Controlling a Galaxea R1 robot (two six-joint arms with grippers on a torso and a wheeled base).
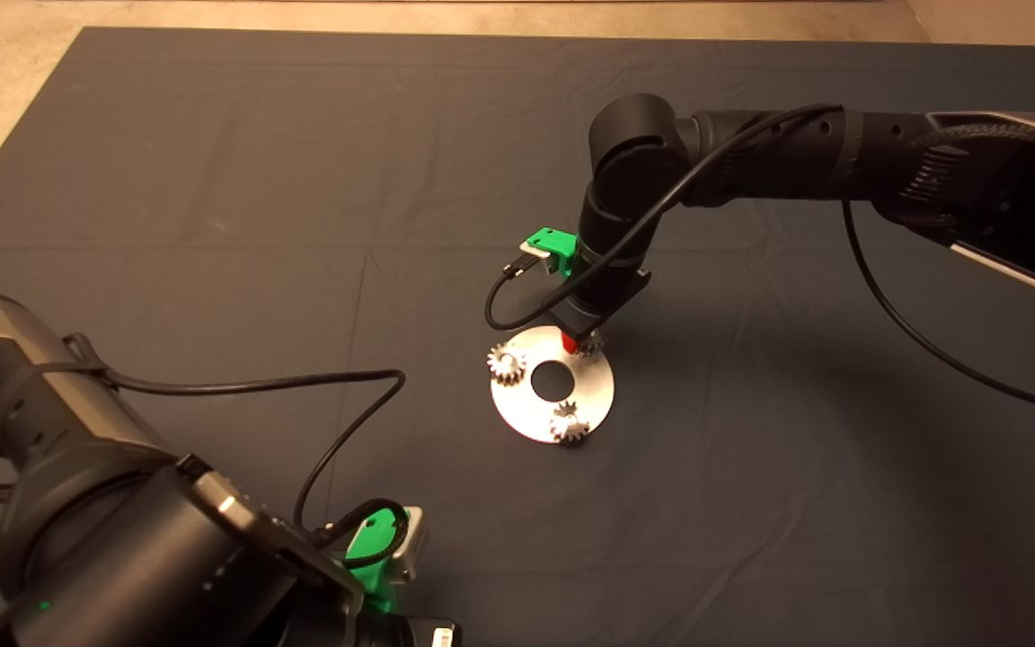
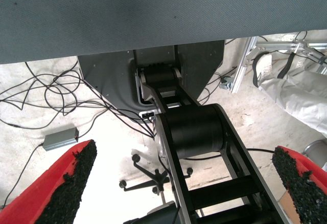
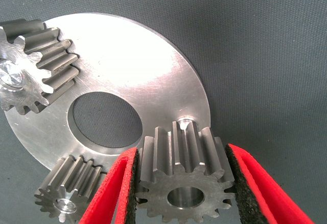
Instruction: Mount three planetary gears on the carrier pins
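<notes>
A silver round plate [image 1: 526, 409] with a large central hole lies mid-mat. Two planetary gears sit on carrier pins, one at the plate's left [image 1: 507, 363] and one at its near edge [image 1: 570, 422]. In the right wrist view their pin tops [image 3: 11, 75] [image 3: 66, 206] show silvery in the gear centres. At the plate's far right my right gripper [image 1: 574, 343] points straight down. Its red fingers [image 3: 117, 193] are shut on a third planetary gear [image 3: 185, 178], which rests low over the plate [image 3: 138, 65]. My left gripper [image 2: 184, 183] is parked open at the mat's near left edge.
The dark mat [image 1: 212, 225] spreads wide around the plate. The right arm [image 1: 751, 162] reaches in from the right, with a black cable [image 1: 517, 296] looping beside its wrist. The left wrist view shows the floor, cables and the robot's base [image 2: 194, 132] beyond the mat.
</notes>
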